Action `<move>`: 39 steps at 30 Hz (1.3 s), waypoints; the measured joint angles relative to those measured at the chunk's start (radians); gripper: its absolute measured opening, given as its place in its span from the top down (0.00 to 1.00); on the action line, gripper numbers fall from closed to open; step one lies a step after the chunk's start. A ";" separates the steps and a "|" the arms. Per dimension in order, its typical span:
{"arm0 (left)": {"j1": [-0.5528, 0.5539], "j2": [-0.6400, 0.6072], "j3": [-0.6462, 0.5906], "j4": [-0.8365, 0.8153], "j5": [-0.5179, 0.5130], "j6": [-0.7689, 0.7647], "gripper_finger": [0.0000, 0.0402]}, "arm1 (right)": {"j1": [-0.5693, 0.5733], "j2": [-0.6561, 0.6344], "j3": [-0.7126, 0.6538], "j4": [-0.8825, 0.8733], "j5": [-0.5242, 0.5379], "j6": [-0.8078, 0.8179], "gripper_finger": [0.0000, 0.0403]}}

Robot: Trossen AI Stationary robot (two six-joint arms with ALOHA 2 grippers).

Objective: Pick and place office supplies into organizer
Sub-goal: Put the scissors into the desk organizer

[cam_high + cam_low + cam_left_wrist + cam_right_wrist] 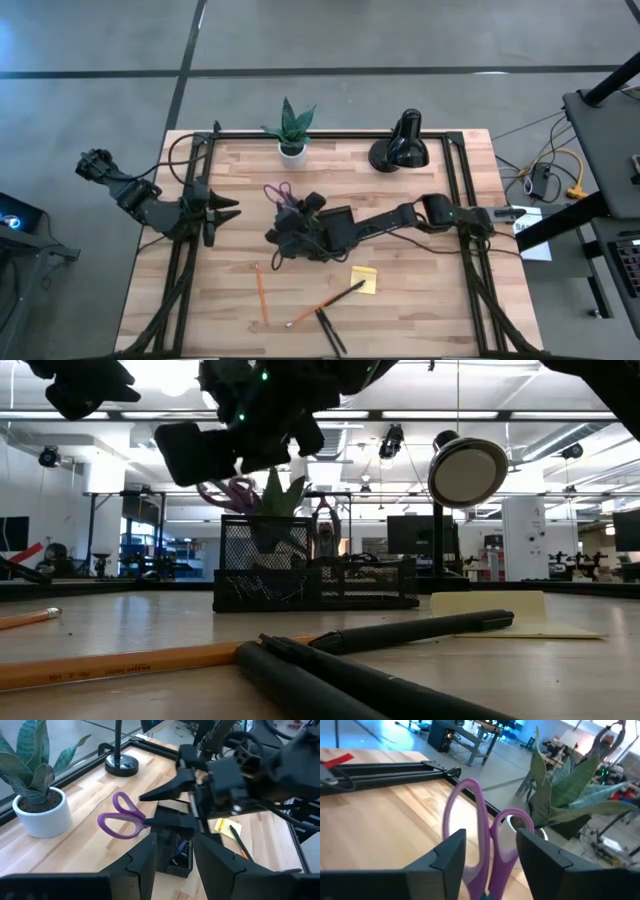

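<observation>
At frame centre, purple plastic-handled scissors (280,192) above the black mesh organizer (300,237); lower right, a yellow square sticky-note pad (364,279); lower left, an orange wooden pencil (261,294); pale striped wooden table (420,310).

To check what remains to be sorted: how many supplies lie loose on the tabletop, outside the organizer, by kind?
Orange pencils: 2
Black pens: 3
Yellow sticky-note pad: 1
Total: 6
</observation>
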 joint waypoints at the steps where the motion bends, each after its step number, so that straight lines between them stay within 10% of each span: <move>1: 0.000 0.000 0.000 0.000 0.000 0.000 0.71 | 0.006 0.000 0.004 0.000 0.010 -0.024 0.57; 17: 0.000 0.025 -0.005 -0.029 -0.104 -0.157 0.71 | 0.082 -0.065 0.199 0.001 0.088 -0.292 0.53; 25: 0.001 -0.033 -0.059 -0.262 -0.243 -0.658 0.71 | 0.014 -0.267 0.280 -0.274 0.080 0.068 0.58; 31: 0.001 -0.197 -0.207 -0.177 -0.247 -0.706 0.71 | -0.034 -0.395 0.277 -0.528 -0.064 0.357 0.61; 39: 0.003 -0.385 -0.493 0.199 -0.307 -0.625 0.71 | -0.031 -0.386 0.258 -0.683 -0.099 0.298 0.64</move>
